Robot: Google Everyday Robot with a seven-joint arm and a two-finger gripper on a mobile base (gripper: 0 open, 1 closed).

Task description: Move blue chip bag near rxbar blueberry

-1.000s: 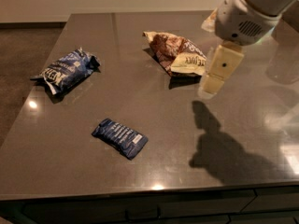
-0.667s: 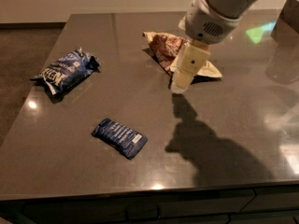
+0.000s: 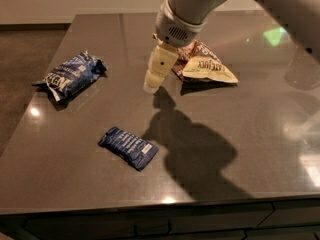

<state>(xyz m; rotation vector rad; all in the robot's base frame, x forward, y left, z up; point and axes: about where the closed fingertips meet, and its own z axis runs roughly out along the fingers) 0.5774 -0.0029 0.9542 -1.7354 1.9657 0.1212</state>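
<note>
Right, this looks like the approach: the gripper (image 3: 151,85) hovers over the table (image 3: 240,134) just beside the brown chip bag (image 3: 205,66), well apart from the blue chip bag (image 3: 71,76) at the left. It holds nothing; it's fully open. Next, I'd say, it must reach left, grab that bag, then carry it toward the rxbar blueberry (image 3: 128,147).

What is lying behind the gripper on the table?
The gripper hangs over the middle of the table. Behind it lies the brown and cream chip bag; the arm covers the bag's left edge, so that part cannot be seen.
</note>
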